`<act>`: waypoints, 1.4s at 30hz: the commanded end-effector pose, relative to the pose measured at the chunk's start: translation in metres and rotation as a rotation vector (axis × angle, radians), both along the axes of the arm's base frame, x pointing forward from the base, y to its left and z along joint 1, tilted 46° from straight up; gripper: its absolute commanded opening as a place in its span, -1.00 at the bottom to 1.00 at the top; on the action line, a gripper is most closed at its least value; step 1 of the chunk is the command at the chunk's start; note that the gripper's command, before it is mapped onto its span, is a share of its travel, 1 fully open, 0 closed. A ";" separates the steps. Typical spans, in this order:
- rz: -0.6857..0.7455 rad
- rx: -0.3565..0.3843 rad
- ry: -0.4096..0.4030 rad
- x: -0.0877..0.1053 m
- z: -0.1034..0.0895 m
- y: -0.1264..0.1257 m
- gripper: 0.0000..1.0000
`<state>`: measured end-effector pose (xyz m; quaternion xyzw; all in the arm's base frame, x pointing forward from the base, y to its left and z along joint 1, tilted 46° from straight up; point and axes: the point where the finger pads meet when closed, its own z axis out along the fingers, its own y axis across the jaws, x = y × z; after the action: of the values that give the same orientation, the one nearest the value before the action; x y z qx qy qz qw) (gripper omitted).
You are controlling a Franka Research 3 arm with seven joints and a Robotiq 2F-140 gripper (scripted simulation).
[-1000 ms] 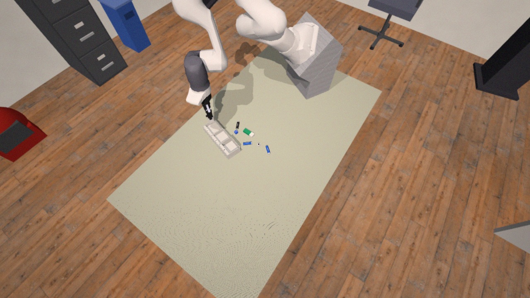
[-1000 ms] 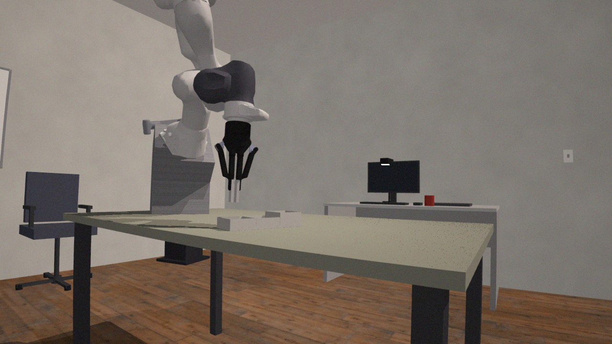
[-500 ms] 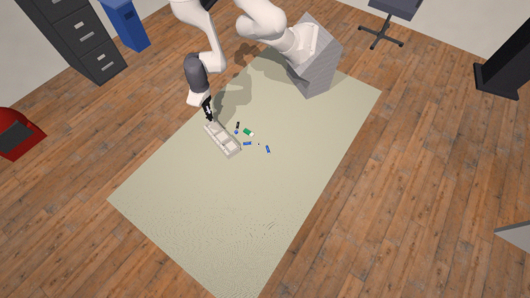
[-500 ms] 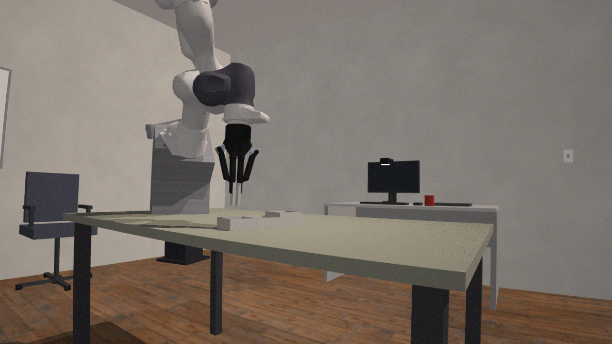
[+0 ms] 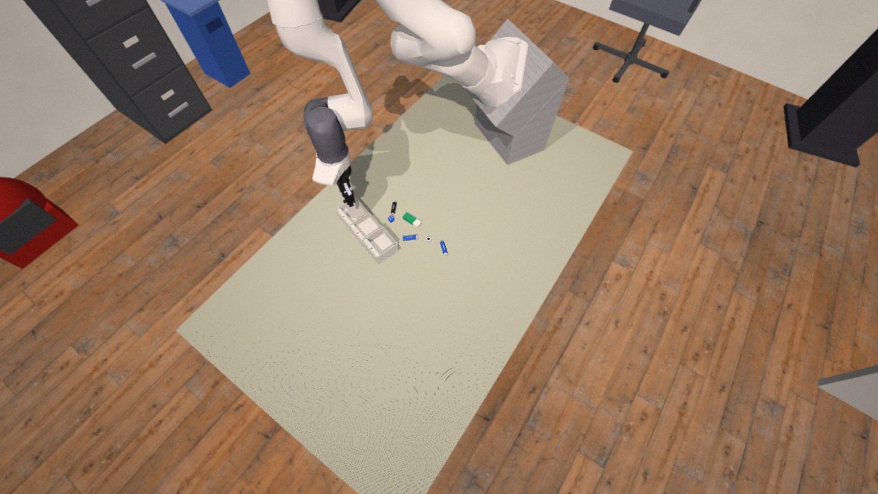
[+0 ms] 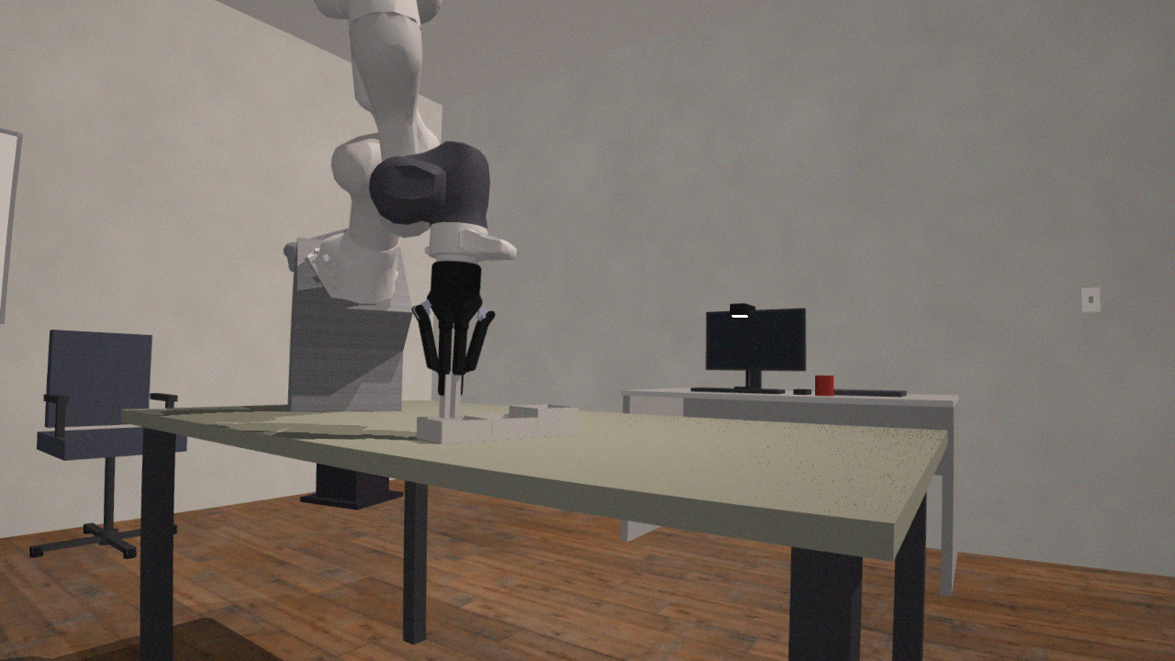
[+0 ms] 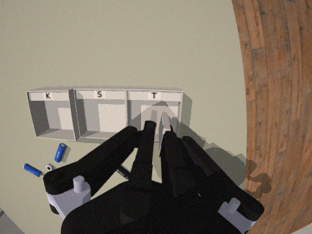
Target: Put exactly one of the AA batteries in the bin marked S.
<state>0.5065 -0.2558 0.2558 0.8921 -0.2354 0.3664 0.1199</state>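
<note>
Three joined grey bins stand in a row, marked K, S and T. Bin S is the middle one and shows empty; it also shows in the top view. Two blue AA batteries lie on the table beside the bins, and both show in the wrist view. My gripper points straight down with its fingers together. Its pale tips reach down into the end bin marked T. I see nothing between the fingers.
A small blue piece, a black stick, a green and white block and a tiny round part lie near the bins. The arm's grey base block stands at the table's far end.
</note>
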 end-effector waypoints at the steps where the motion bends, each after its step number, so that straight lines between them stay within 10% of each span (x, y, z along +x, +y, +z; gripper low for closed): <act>1: -0.015 0.024 -0.037 0.008 -0.004 0.001 -0.89; 42: -0.015 0.024 -0.037 0.014 -0.010 -0.002 -0.89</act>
<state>0.5202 -0.2572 0.2462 0.8869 -0.2428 0.3772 0.1104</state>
